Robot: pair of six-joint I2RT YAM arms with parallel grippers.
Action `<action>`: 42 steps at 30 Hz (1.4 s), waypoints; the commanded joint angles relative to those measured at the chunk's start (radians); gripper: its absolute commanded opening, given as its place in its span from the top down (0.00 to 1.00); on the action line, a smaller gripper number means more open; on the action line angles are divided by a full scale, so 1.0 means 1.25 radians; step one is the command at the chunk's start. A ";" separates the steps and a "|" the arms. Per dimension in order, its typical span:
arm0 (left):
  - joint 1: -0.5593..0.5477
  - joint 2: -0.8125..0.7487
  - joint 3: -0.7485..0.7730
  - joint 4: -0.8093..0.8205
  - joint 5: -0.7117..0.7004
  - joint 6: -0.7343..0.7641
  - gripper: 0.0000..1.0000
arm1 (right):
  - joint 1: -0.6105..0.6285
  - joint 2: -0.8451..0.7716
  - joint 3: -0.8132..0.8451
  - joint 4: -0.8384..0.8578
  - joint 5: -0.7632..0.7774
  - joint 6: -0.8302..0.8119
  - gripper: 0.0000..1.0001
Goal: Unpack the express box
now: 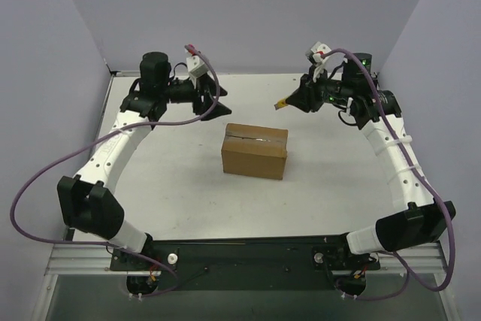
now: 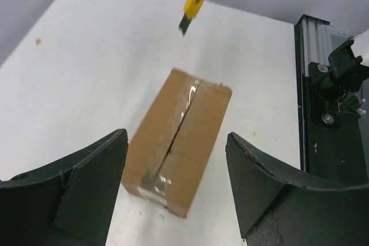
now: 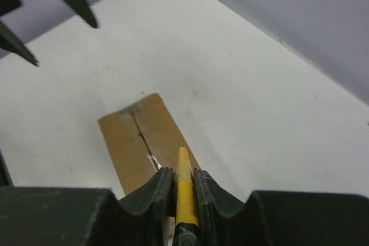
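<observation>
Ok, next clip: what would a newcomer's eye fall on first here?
The brown express box sits in the middle of the white table, tape along its top seam. Beyond it, the right pincer grips a yellow utility knife in the air, and the left pincer hangs open opposite.

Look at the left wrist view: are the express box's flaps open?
No, the express box shows its flaps flat along the taped seam.

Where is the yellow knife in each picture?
Top view: knife right of centre, above the box, in the right gripper.
Left wrist: knife at the top edge, beyond the box.
Right wrist: knife bottom centre, box beyond it.
Shared landmark: the box's taped seam.
</observation>
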 commanded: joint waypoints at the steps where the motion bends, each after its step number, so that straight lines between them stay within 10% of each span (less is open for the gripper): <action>1: -0.065 0.101 0.126 0.120 0.063 -0.055 0.21 | 0.033 0.005 -0.008 0.167 -0.259 -0.026 1.00; 11: -0.140 0.166 0.159 0.289 0.086 -0.196 0.23 | 0.114 0.054 0.063 0.202 -0.292 -0.063 1.00; 23: -0.140 0.242 0.230 0.301 0.179 -0.255 0.63 | 0.139 0.065 0.070 0.220 -0.258 -0.055 1.00; 26: -0.140 0.261 0.253 0.300 0.201 -0.269 0.96 | 0.136 0.068 0.070 0.237 -0.244 -0.024 1.00; 29: -0.138 0.274 0.254 0.350 0.225 -0.322 1.00 | 0.120 0.069 0.056 0.313 -0.200 0.101 1.00; 34: -0.134 0.282 0.231 0.525 0.228 -0.473 1.00 | 0.049 0.091 0.085 0.347 -0.276 0.308 0.49; 42: -0.144 0.291 0.235 0.544 0.231 -0.493 1.00 | 0.043 0.080 0.052 0.347 -0.414 0.286 0.46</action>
